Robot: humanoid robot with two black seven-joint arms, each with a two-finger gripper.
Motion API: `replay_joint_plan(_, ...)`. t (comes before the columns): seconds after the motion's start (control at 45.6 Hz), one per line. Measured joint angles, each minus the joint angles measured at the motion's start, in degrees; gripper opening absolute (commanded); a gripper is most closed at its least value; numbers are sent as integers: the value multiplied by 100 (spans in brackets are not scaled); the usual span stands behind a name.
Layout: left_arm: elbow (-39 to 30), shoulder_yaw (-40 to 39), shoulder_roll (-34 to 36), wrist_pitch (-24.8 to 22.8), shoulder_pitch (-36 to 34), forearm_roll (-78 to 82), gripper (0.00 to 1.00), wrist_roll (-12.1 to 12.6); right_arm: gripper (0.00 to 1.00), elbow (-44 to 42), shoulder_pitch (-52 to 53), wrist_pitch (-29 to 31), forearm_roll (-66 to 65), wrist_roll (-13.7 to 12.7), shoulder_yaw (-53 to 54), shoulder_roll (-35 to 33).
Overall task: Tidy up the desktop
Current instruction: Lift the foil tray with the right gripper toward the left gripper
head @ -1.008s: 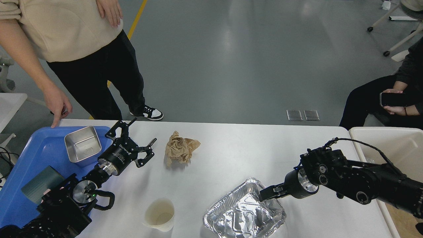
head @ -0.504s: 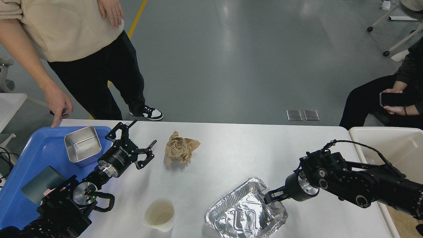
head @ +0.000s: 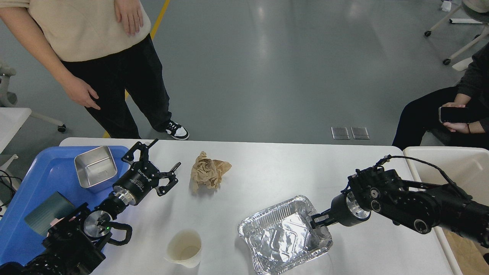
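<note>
The white desktop [head: 275, 168] carries a crumpled brown paper [head: 208, 170], a cream paper cup [head: 185, 248] standing near the front edge, and a crinkled foil tray [head: 284, 235]. My right gripper [head: 317, 221] is shut on the foil tray's right rim, and the tray sits tilted. My left gripper [head: 156, 164] hovers open between the blue tray [head: 34, 179] and the brown paper, with nothing between its fingers.
On the blue tray are a steel square container [head: 95, 167] and a dark green cup [head: 47, 212]. A cream-white bin [head: 458, 168] stands past the desktop's right edge. A standing person [head: 95, 46] is behind the far left corner; another sits at the right [head: 450, 114].
My right gripper has pulled the foil tray's rim up and to the right, turning the tray. The standing person's hand has left the blue tray's edge. My left arm has barely moved.
</note>
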Motion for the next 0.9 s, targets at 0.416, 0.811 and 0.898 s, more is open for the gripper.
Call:
replay_joint_plan(0.416,0,-9,60,-8,-31,-4,96,-9,0,624,456,480,538,-121,45,-1335)
replay_joint_plan(0.811,0,0,60,-24,-83,-4,96,-9,0,1568,830,587,1219,-338,50,-2887)
replay_joint_plan(0.898,0,1,56,-40,-91,-4,96,-9,0,1589,1052,651,1223,-558,35,-3033)
